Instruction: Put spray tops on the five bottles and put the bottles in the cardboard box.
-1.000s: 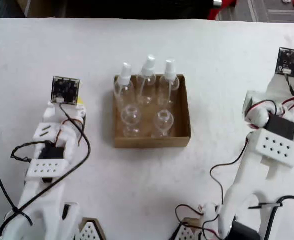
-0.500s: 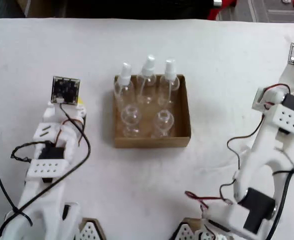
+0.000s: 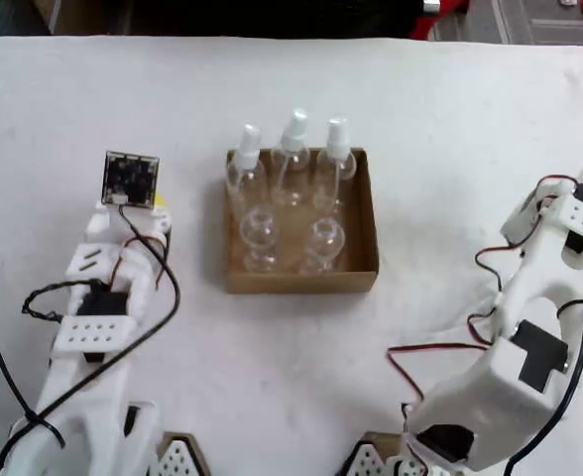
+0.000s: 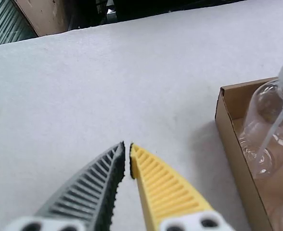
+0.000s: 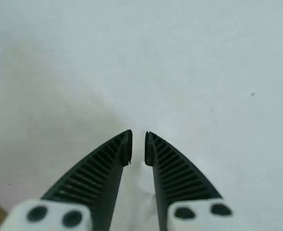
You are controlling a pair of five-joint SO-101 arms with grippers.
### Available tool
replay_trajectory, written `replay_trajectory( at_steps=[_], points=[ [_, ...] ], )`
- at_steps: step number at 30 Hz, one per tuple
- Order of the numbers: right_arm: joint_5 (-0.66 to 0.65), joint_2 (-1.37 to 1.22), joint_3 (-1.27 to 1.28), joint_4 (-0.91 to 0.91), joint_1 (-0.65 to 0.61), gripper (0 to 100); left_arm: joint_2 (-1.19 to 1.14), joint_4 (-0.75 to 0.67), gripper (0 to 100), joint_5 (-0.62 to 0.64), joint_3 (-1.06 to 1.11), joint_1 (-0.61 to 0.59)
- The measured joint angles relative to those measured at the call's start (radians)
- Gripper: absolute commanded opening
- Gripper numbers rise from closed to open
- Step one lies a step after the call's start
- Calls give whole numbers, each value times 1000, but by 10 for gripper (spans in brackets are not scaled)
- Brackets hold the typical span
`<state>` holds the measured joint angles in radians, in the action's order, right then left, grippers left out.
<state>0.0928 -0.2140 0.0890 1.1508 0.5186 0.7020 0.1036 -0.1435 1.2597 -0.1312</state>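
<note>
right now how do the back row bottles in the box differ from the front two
The back row bottles each carry white spray tops; the front bottles have bare, open necks. The back row bottles number three and rise above the rim of the cardboard box; the front bottles number two and sit lower. All five are clear and stand inside the box.

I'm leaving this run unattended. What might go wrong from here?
The two front bottles in the box stand uncapped, so the job may end unfinished. Capping them there is tight: the three capped bottles stand right behind and might get tipped.
</note>
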Motion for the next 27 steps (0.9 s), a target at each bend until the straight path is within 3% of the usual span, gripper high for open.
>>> replay_trajectory(
  at_steps=[7,15,27],
  points=[
    [0,-12,0,83,-2,46,0,0,24,0,0,6],
    [0,-12,0,95,0,235,0,0,24,0,0,6],
    [9,-81,8,14,2,214,0,0,24,0,0,6]
  ],
)
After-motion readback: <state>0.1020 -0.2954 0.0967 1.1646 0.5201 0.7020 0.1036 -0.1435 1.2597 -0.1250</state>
